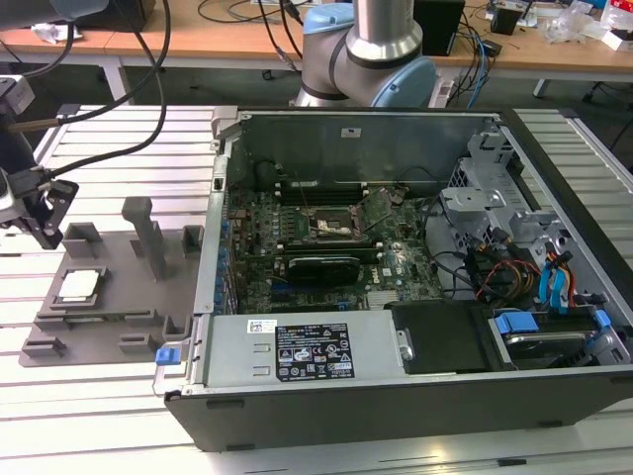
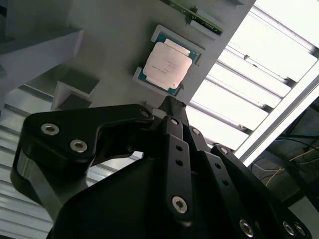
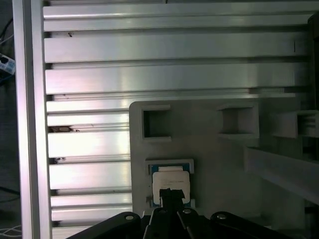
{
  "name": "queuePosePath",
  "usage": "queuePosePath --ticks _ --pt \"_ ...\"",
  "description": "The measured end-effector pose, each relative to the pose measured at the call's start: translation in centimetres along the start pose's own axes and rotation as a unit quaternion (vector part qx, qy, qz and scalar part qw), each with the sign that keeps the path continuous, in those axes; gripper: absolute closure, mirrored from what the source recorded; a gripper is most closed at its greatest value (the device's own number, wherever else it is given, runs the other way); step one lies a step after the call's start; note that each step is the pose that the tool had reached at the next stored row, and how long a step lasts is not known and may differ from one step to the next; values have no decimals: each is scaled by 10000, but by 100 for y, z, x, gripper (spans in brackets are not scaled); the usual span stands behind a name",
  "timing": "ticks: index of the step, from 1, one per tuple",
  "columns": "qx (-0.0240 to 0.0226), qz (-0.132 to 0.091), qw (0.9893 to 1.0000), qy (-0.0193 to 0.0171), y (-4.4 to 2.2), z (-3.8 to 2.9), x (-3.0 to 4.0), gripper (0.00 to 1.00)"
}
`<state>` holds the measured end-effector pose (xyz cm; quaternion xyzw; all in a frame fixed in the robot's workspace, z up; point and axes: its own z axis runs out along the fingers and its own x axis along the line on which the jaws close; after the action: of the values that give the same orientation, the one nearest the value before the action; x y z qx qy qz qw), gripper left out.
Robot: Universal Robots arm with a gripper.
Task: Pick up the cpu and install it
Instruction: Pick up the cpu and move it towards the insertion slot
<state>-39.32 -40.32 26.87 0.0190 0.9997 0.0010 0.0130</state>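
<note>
1. The gripper (image 2: 171,103) is seen with its fingers pressed together at the tips, and nothing is held between them.
2. In both wrist views the fingertips are aimed at the cpu (image 2: 167,62), which is seen just past them; no contact can be made out.
3. The cpu (image 1: 79,285) lies flat, silver top up, in its pocket in the grey tray (image 1: 109,309). It is well apart from the socket (image 1: 331,226) on the board inside the open case (image 1: 396,391).
4. The step in hand is judged to be the approach for the pick, so little of the task is done. For a clean grasp, the fingers would have to be spread wider than the chip, centred over it and squared to its edges. The rim should be gripped, not the top, and the pocket walls kept clear.
5. In the exterior view the gripper (image 1: 45,223) is held over the tray at that view's left, plumb rather than tilted, above and beside the cpu.
6. The arm's base (image 1: 366,54) stands behind the case, so the arm is taken to be reaching far out sideways.
</note>
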Motion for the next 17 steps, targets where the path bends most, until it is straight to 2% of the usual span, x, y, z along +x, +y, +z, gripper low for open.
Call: queuePosePath --ticks 2,3,4,7,10,11,16,17 --pt "5 -1 10000 -1 0 0 0 89" --pt "7 -1 10000 -1 0 0 0 84" --pt "9 -1 10000 0 0 0 0 84" --pt "14 -2 10000 -1 0 0 0 64" --pt "20 -3 10000 -1 0 0 0 63" --pt "22 -3 10000 -1 0 0 0 56" --pt "29 -3 10000 -1 0 0 0 55" --pt "30 -3 10000 -1 0 0 0 49"
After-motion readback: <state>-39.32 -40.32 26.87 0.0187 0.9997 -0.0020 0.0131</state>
